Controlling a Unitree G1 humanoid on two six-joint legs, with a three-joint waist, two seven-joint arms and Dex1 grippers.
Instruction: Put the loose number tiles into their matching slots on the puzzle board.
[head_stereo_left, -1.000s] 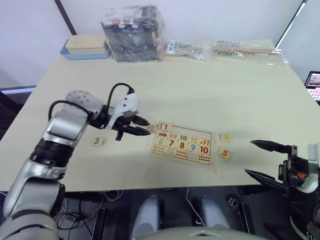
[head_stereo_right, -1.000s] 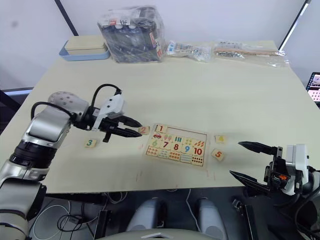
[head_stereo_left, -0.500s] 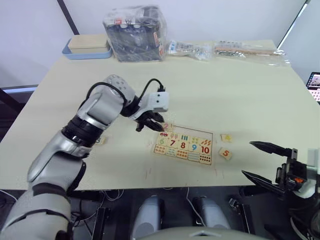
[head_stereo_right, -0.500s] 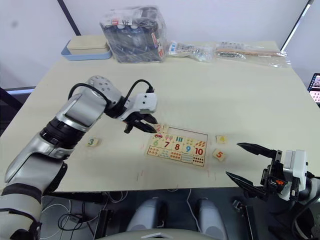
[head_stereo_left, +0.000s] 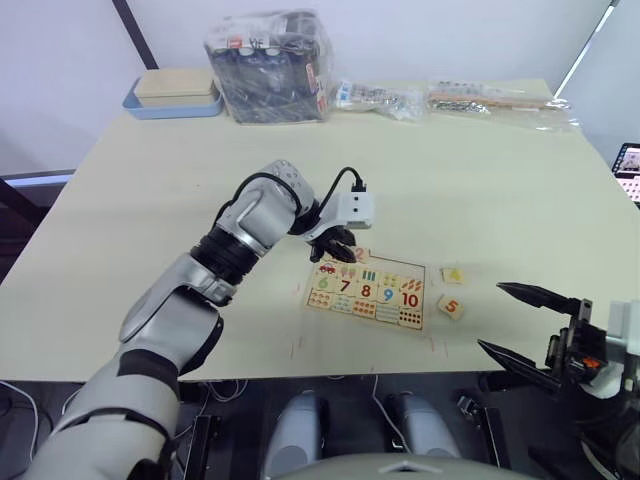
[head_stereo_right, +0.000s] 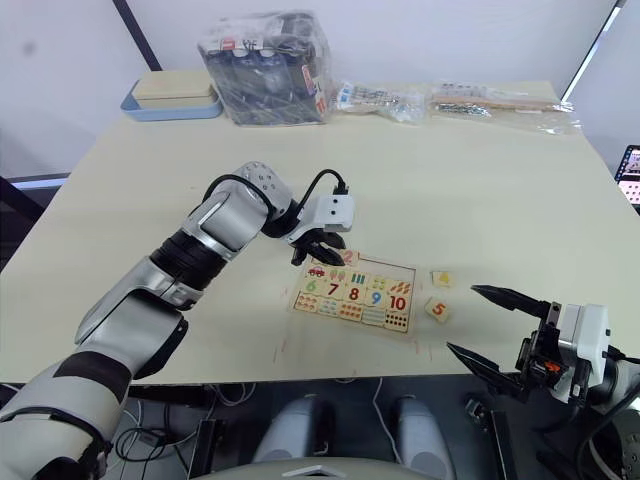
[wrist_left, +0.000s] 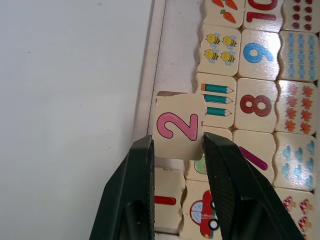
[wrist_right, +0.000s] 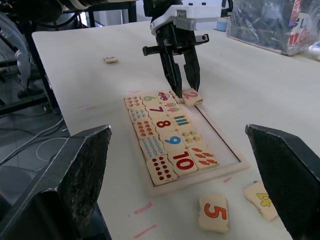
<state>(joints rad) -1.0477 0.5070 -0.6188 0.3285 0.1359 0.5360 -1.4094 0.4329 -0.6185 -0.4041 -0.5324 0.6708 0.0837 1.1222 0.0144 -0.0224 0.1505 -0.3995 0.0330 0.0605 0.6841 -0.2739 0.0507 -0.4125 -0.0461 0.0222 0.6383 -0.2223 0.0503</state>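
The left gripper (wrist_left: 177, 150) pinches the 2 tile (wrist_left: 178, 126) over the puzzle board (head_stereo_left: 367, 291) — by its top row. The right gripper (head_stereo_right: 492, 325) is spread wide, holding nothing — near the 5 tile (head_stereo_right: 437, 310).

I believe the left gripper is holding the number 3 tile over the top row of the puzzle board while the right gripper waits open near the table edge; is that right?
Not quite: the tile in the left gripper is the pink 2 tile, not the 3, as the left wrist view shows. The rest holds: it is over the top row of the puzzle board, and the right gripper waits open near the table edge.
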